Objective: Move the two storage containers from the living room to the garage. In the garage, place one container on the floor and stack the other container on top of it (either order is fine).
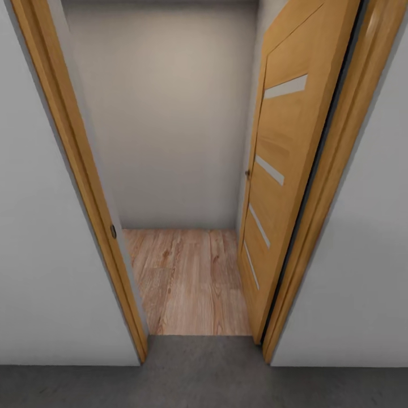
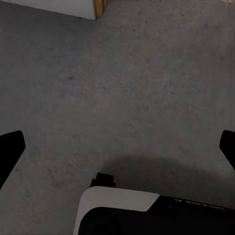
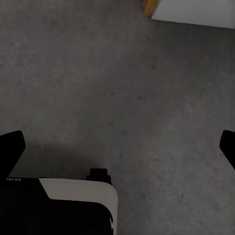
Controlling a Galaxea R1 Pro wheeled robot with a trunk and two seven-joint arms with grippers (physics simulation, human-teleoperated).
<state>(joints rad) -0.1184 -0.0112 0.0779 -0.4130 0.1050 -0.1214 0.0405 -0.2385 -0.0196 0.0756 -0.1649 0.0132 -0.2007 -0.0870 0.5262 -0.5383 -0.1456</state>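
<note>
The two storage containers are out of view. I stand on the dark grey concrete floor (image 1: pixel 204 379) facing an open doorway. In the left wrist view my left gripper (image 2: pixel 120 147) hangs over this floor (image 2: pixel 122 88), its black fingers (image 2: pixel 11 149) wide apart with nothing between them. In the right wrist view my right gripper (image 3: pixel 120 147) is open in the same way above the concrete (image 3: pixel 112 83), and its fingers (image 3: pixel 11 147) are empty too.
The wooden door (image 1: pixel 289 170) stands swung open at the right of the doorway, with the wood frame (image 1: pixel 85 187) at the left. Beyond lies a narrow strip of light wood plank floor (image 1: pixel 192 283) ending at a pale wall (image 1: pixel 170 113). My white and black base (image 2: pixel 127 210) is below the grippers.
</note>
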